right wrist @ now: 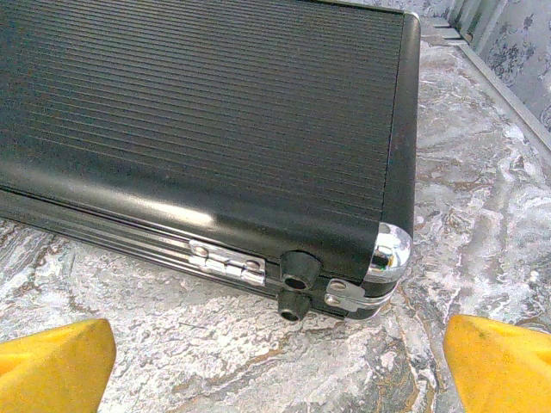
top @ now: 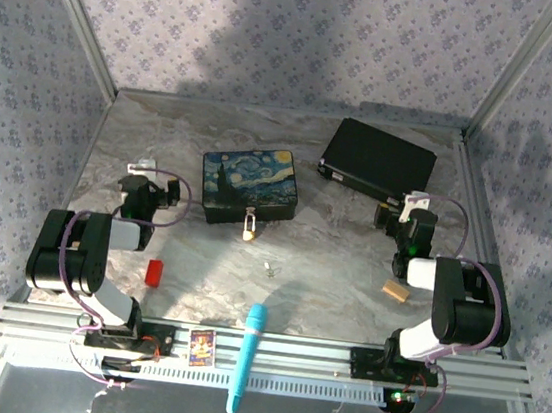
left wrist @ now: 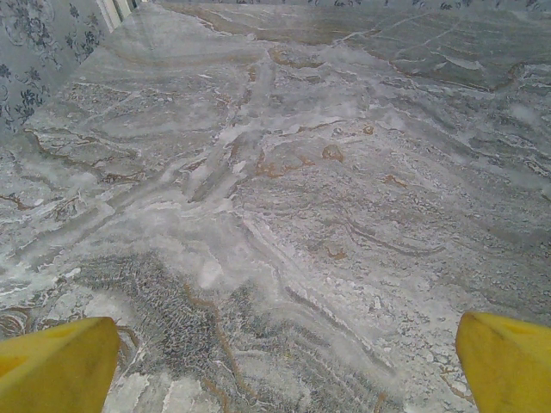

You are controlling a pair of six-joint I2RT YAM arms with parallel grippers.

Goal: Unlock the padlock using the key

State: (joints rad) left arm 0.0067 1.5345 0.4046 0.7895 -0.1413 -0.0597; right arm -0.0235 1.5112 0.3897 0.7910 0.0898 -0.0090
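Left and right jaws gape empty above the grey marbled tabletop [top: 341,250], floral-papered walls [top: 277,35] enclosing it.

Padlock [top: 250,230] before tin [top: 248,185], key [top: 269,267] nearer.

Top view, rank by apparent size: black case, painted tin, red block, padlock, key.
Largest: black case and painted tin, too alike to rank.
Next: red block and padlock, about alike.
Smallest: key.
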